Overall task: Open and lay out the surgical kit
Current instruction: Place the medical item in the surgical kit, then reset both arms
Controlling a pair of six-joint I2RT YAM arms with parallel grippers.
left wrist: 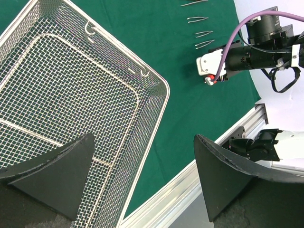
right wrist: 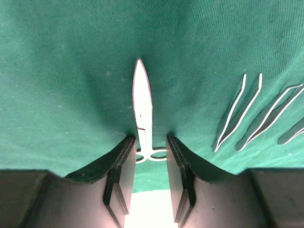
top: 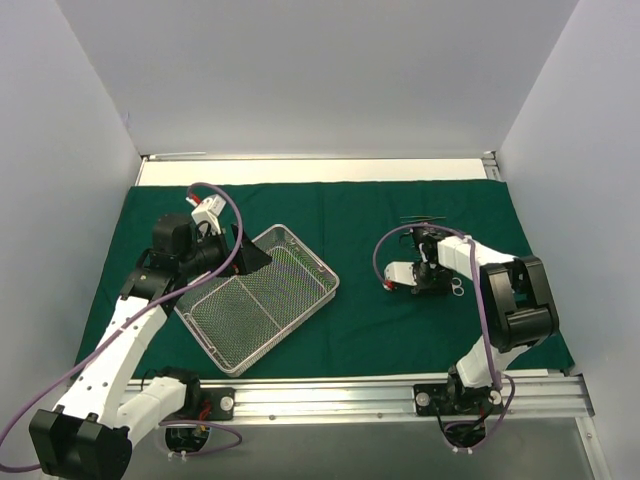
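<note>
top view: shows dark green drape [top: 350, 340] spread flat, wire-mesh tray [top: 262, 305] lying askew on its left half beneath left gripper [top: 250, 258], right gripper [top: 432, 285] low over the right half.

left wrist: hangs wide apart, holding nothing, above the tray; looks past it to forceps [left wrist: 197, 20] lined up on cloth.

right wrist: straddles scissors [right wrist: 142, 102] lying flat on drape, fingers narrowly parted; cannot tell whether pinching. forceps just beside.
</note>
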